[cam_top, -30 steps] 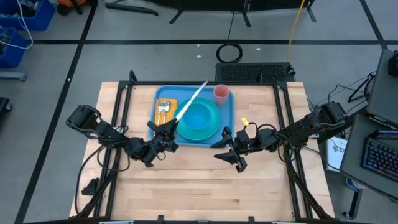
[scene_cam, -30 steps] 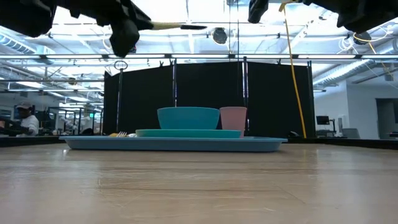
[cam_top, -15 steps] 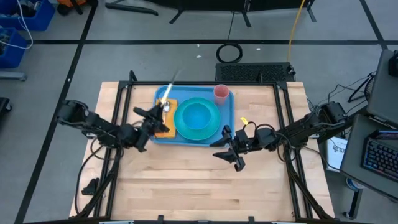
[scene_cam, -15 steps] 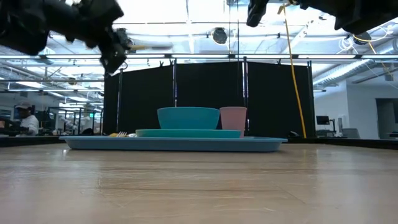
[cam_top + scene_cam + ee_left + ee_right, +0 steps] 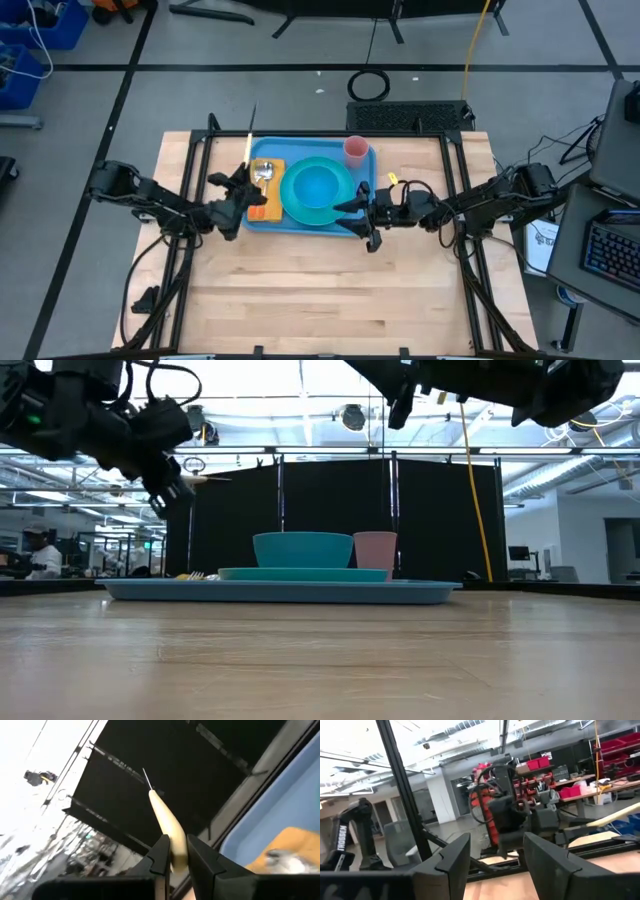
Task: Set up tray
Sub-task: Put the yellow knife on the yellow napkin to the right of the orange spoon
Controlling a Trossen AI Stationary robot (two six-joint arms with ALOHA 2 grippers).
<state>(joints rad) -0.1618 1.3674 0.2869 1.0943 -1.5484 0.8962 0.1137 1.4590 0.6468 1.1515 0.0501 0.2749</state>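
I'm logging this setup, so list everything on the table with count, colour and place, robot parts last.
Light-blue rectangular plastic tray: one, far-centre of the wooden table.
Round teal plate: one, middle of the tray.
Teal bowl: one, on the plate.
Pink cup: one, tray's far right corner.
Flat orange-yellow napkin: one, left part of the tray.
Silver utensil: at least one, lying on the napkin; exact count unclear.
Cream-coloured slender utensil: one, held in the air, pointing away past the tray's left edge.
Left gripper: one, dark, at the tray's left edge, shut on the cream utensil.
Right gripper: one, dark, open, over the tray's near right corner, holding nothing.
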